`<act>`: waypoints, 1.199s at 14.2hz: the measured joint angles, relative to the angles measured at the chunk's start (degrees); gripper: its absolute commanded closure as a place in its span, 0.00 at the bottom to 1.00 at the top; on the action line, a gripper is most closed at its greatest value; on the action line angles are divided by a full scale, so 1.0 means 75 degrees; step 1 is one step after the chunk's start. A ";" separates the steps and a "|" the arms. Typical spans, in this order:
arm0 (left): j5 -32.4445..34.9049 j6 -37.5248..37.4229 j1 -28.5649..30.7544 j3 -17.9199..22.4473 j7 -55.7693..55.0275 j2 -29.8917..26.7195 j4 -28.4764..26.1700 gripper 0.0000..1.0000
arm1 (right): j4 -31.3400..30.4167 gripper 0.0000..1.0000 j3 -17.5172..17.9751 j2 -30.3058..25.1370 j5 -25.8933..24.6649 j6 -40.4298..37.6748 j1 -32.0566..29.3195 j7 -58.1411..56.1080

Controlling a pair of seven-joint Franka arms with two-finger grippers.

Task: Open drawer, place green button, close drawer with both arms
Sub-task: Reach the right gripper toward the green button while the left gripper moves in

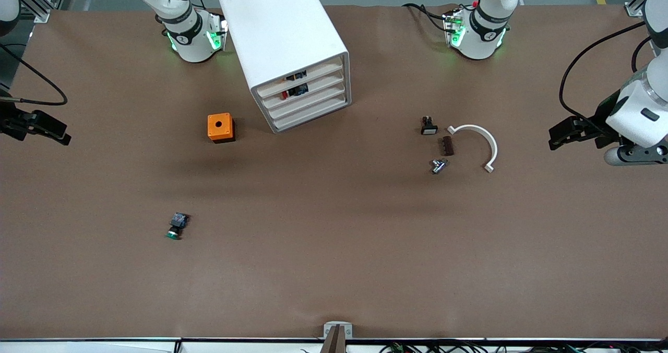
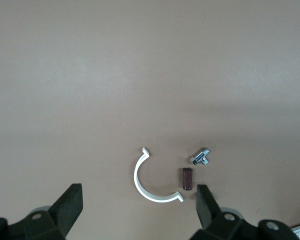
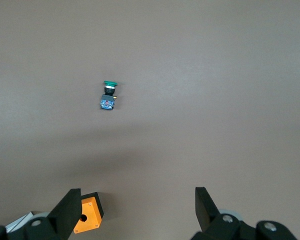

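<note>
Green-capped button (image 1: pixel 177 225), seven o'clock of closed drawer (image 1: pixel 312 105); left gripper (image 1: pixel 561 136), right gripper (image 1: pixel 39 127) spread, empty—tiny button may slip.

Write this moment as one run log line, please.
drawer: shut | button: on table | left tool: open, empty | right tool: open, empty

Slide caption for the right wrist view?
Open right gripper over bare table, green-capped button lying ahead, orange box beside one jaw.
</note>
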 measured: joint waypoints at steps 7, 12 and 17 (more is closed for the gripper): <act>0.0000 -0.0026 0.0003 0.0001 -0.0008 0.0068 -0.0004 0.00 | 0.0000 0.00 -0.0010 0.0000 0.0000 -0.0092 0.0000 -0.0004; 0.0000 0.0159 -0.0069 -0.0004 -0.0008 0.1061 -0.0045 0.00 | -0.0095 0.00 0.0028 0.0230 0.0041 0.0150 0.0064 -0.0006; 0.0000 0.0255 -0.0284 -0.0031 -0.0025 0.2021 -0.0041 0.00 | -0.0191 0.00 0.0043 0.1144 0.0669 0.0983 0.0334 0.0013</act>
